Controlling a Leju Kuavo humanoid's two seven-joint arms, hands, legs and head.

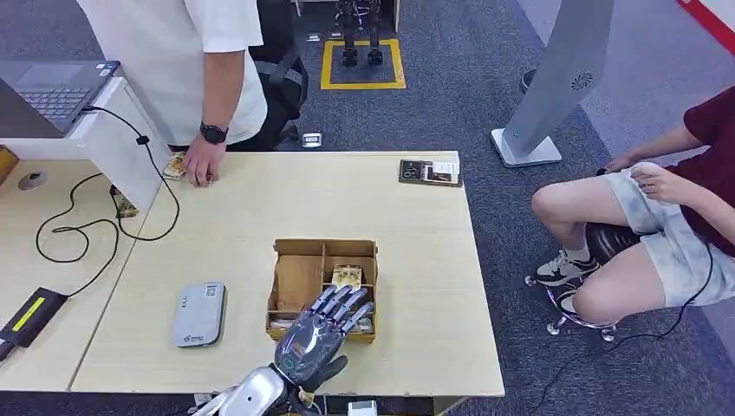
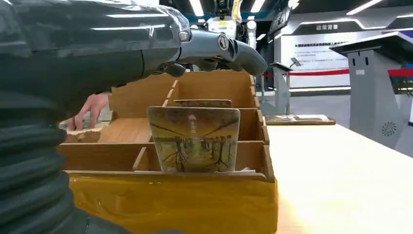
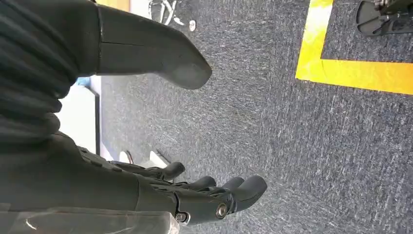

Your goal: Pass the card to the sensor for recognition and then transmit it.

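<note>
Tan wooden box; yellowish card (dark line drawing); grey sensor; pale table.

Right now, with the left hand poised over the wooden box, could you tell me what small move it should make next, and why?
Probably lower the left hand a little and close its fingers on the upright card. The hand hovers open above the wooden box, holding nothing, and the card stands in a front slot just beneath it. The sensor lies beside the box, awaiting the card.
</note>
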